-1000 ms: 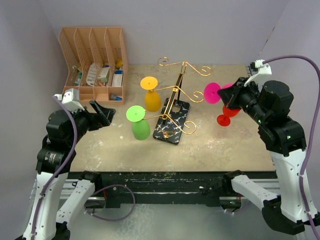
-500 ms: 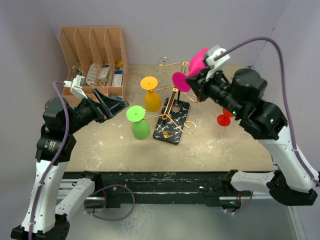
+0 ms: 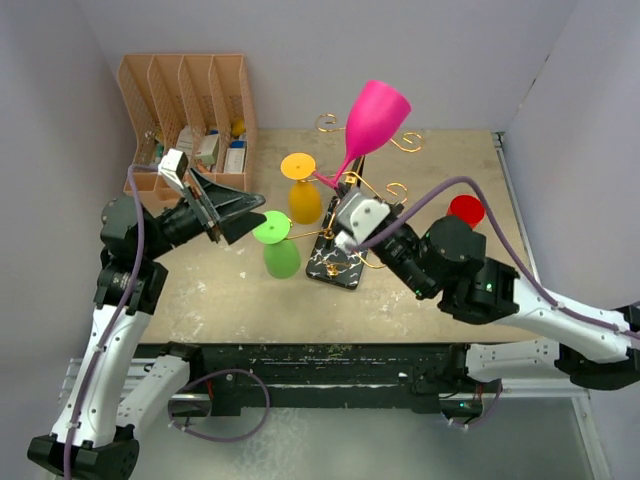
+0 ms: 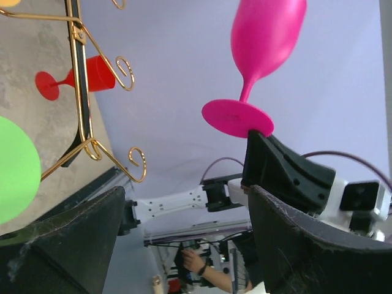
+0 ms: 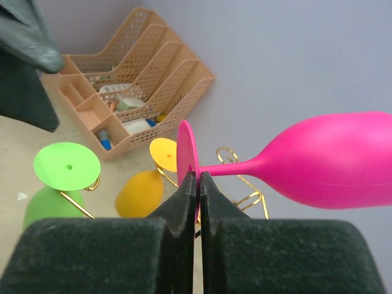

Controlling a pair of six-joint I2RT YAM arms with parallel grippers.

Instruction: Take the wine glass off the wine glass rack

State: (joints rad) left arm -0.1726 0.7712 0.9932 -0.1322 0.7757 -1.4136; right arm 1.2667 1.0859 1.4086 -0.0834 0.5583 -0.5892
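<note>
The table [image 3: 440,290] is taking up the middle of the top view, with the arm bases sitting at its 6 o'clock edge. A peach file organiser [image 3: 185,90] is standing at the 10 o'clock corner. The wine glass rack [image 3: 326,258] is standing near the table centre, its gold wire arms branching from the post above the black marbled base. The right arm is reaching in from 4 o'clock, and the right gripper [image 5: 196,179] is pinching the rim of the foot of the pink wine glass [image 3: 378,112] between pressed-together fingers. That glass is hanging in the air above the rack. It is tilting, with the bowl pointing toward 1 o'clock and the foot lying toward 7 o'clock. In the left wrist view it is showing apart from the wire arms. The left arm is reaching in from 9 o'clock. The left gripper [image 3: 250,212] is hovering just beside the green glass with its fingers spread wide and nothing between them. The green glass [image 3: 282,258] is hanging bowl-down at 9 o'clock of the rack base. The yellow glass [image 3: 305,200] is hanging likewise at 11 o'clock. A red glass [image 3: 465,210] is standing on the table at 3 o'clock of the rack, well apart from it.
</note>
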